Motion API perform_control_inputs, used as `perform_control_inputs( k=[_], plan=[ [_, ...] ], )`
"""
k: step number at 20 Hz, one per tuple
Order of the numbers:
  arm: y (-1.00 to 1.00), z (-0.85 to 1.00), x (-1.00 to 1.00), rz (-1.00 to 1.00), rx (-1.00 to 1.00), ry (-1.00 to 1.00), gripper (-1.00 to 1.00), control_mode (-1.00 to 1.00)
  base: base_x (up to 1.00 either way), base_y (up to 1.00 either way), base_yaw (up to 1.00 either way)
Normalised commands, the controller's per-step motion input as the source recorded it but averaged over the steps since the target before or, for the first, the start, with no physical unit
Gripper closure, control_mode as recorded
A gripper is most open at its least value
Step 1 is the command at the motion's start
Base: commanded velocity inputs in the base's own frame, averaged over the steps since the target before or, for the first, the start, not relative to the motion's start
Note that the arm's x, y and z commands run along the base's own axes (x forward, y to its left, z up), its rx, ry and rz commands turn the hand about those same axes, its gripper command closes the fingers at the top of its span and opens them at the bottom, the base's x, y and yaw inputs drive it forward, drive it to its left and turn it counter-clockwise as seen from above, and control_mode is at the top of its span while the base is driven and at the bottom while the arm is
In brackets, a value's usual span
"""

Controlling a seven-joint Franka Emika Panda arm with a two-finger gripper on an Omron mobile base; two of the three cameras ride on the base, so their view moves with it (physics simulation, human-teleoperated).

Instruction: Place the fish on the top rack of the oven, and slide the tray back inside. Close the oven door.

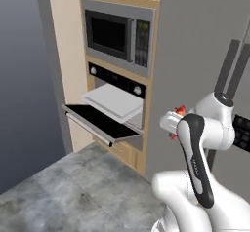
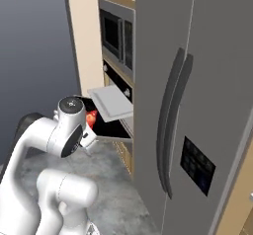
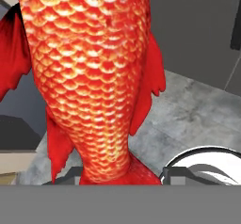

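Note:
The red-orange fish [image 3: 89, 68] hangs scaly and close in the hand view, and my gripper [image 3: 117, 175] is shut on its tail end. From the left base view, bits of the fish [image 1: 180, 110] poke out by my white hand, right of the oven [image 1: 117, 80] and in front of the fridge. The oven door [image 1: 97, 121] is dropped open and slants up toward its outer edge. Above it, the pale top rack [image 1: 114, 102] sticks out of the cavity, bare. In the right base view the fish [image 2: 92, 118] sits near the door [image 2: 111, 129], below the rack [image 2: 112, 102].
A silver microwave [image 1: 117, 33] sits above the oven. A tall grey fridge [image 2: 197, 105] with dark handles [image 2: 173, 125] stands immediately right of the oven. Grey stone floor [image 1: 73, 187] spreads below the door. A dark wall [image 1: 24, 80] lies to the left.

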Motion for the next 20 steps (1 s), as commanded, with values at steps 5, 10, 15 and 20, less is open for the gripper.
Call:
perform_control_inputs(
  k=[5,10,15,20],
  plan=[
    [0.00,0.00,0.00,0.00,0.00,0.00,1.00,1.00,0.77,0.00,0.15],
    [0.00,0.00,0.00,0.00,0.00,0.00,1.00,1.00,0.97,-0.01,0.08],
    [0.00,0.00,0.00,0.00,0.00,0.00,1.00,1.00,0.83,-0.03,0.07],
    [0.00,0.00,0.00,0.00,0.00,0.00,1.00,1.00,0.69,0.00,0.06]
  ],
)
